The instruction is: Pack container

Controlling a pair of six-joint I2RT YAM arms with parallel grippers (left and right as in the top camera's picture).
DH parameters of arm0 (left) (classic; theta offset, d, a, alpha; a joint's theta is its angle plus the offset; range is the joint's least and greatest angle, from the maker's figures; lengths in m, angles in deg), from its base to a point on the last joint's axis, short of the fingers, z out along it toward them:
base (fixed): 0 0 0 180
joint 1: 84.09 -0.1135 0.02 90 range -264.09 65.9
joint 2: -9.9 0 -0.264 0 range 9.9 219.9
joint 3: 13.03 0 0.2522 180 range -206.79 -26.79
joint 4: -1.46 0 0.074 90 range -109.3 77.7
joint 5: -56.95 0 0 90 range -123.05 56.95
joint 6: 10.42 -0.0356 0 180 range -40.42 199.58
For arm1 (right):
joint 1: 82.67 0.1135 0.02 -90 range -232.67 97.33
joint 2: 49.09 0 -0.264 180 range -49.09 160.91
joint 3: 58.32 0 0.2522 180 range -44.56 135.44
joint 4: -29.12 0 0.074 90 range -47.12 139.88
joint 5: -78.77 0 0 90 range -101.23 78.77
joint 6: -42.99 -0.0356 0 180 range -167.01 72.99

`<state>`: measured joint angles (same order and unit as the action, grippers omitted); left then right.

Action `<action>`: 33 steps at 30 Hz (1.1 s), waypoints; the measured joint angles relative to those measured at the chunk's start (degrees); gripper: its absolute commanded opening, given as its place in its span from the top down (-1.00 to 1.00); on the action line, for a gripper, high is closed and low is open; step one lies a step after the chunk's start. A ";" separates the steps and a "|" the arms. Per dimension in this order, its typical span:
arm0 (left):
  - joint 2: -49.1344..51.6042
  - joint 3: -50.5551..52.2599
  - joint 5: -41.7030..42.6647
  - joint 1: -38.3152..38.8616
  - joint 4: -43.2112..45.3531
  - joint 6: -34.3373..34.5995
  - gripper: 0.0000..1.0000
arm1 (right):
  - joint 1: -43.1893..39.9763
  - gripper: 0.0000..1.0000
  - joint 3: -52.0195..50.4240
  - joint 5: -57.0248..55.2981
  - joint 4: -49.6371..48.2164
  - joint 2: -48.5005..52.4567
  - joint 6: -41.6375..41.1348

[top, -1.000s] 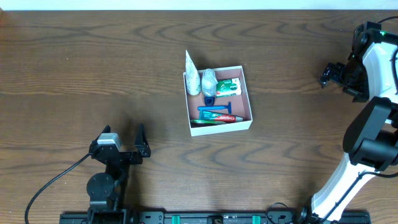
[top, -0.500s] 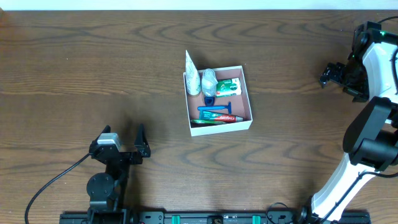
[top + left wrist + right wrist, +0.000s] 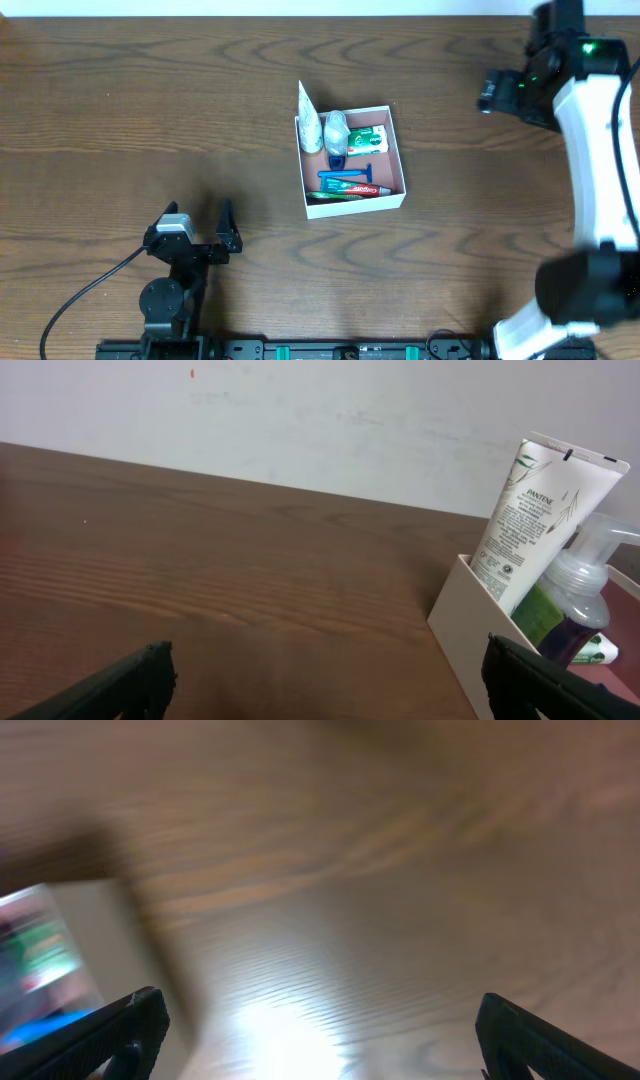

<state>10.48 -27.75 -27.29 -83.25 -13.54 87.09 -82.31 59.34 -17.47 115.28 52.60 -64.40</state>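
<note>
Right claw well apart from container.

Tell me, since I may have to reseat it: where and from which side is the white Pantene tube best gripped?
Probably the flat crimped top of the Pantene tube, from above. It stands nearly upright in a corner of the container, its upper half clear of the wall, while the pump bottle crowds its lower part. Close across the flat faces.

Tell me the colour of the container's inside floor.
The container is dull pink-brown inside; overhead view shows it best.
</note>
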 measured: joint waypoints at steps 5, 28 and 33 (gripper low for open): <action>0.00 -0.04 -0.02 0.00 -0.02 0.00 -0.96 | 12.37 -0.98 -1.97 -1.27 -0.22 -11.37 1.77; 0.00 -0.22 0.00 0.00 -0.31 -0.02 -0.96 | 7.82 -0.99 -77.88 9.49 -75.80 -67.71 2.99; 0.00 -0.22 0.00 0.00 -0.31 0.00 -0.96 | 4.59 -0.98 -87.06 10.14 -76.50 -78.36 2.99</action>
<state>10.48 -27.96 -27.29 -83.25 -13.84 87.09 -77.72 -27.72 -7.33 38.78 -25.76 -61.41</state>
